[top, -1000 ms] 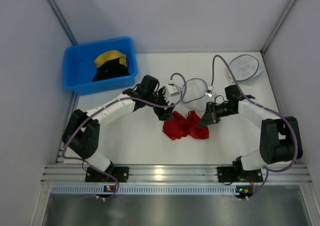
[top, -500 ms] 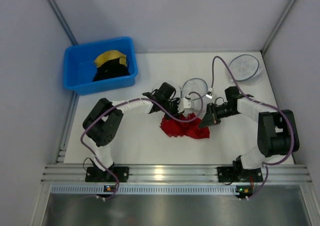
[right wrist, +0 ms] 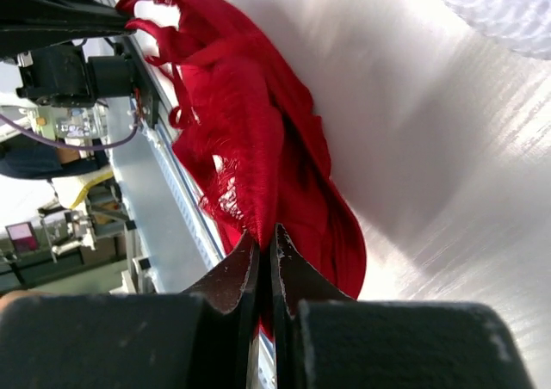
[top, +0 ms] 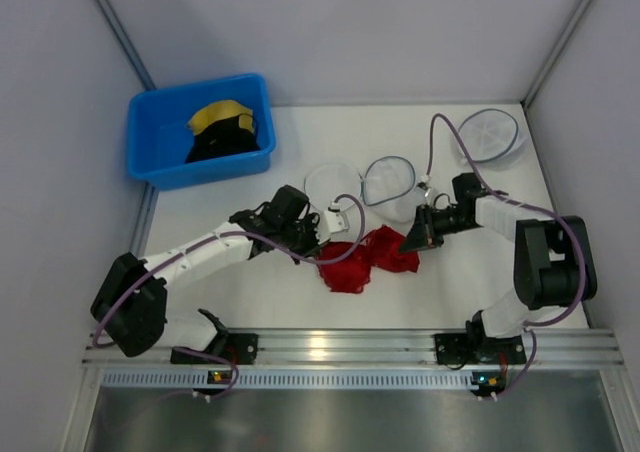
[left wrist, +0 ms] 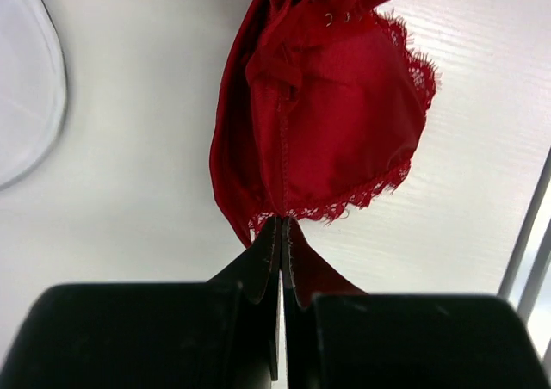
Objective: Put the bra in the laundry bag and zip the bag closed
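The red lacy bra (top: 365, 259) lies crumpled on the white table between my two grippers. My left gripper (top: 320, 246) is shut on the lace hem at its left end, seen up close as the left gripper (left wrist: 282, 223) pinching the bra (left wrist: 336, 105). At the other end, my right gripper (top: 413, 240) is shut on the fabric; in its wrist view the right gripper (right wrist: 265, 234) clamps a fold of the bra (right wrist: 258, 122). The laundry bag (top: 362, 183) lies open just behind, its two round mesh halves side by side.
A blue bin (top: 150, 137) at the back left holds a yellow garment (top: 220, 115) and a black garment (top: 225, 142). A second round mesh bag (top: 488, 135) with spokes lies at the back right. An aluminium rail (top: 330, 347) runs along the near edge.
My left gripper swung from beside the bag down to the bra's left end and shut on its hem. The right gripper kept its hold and barely moved. The bra shifted slightly.
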You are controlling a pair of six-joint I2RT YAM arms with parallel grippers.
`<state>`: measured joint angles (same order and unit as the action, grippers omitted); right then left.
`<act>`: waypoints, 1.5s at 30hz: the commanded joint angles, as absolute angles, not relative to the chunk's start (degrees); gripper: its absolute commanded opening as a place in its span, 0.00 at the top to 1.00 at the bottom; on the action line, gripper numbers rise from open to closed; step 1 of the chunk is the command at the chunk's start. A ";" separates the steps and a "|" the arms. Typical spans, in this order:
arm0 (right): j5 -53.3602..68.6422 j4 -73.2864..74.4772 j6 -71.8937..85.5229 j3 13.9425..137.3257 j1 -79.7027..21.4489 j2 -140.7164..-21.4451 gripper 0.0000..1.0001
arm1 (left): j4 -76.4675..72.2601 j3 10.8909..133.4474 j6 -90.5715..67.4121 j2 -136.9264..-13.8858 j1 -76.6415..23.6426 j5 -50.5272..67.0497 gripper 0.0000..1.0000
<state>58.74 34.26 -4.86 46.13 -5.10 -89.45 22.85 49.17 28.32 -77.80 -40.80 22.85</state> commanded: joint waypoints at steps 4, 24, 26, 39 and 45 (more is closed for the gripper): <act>58.71 29.36 -2.64 44.82 -5.45 -92.28 1.00 | 25.22 47.90 18.90 -76.55 -40.61 18.99 0.99; 46.32 24.35 4.04 41.83 -5.71 -92.37 1.00 | 16.63 45.71 -13.53 -89.11 -25.06 34.10 0.52; 45.71 24.43 4.22 42.10 -5.71 -93.51 1.00 | 14.08 45.27 -16.50 -90.61 -23.56 36.20 0.54; 39.46 25.49 6.68 43.68 -5.80 -95.71 1.00 | 1.32 43.59 -28.65 -101.77 -22.94 38.59 0.62; 40.69 26.28 6.33 43.68 -5.89 -94.92 1.00 | 1.58 43.07 -28.48 -96.00 -22.15 39.99 1.00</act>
<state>43.18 26.35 7.11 42.15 -5.52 -95.33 2.74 44.16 -28.53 -99.98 -22.87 41.01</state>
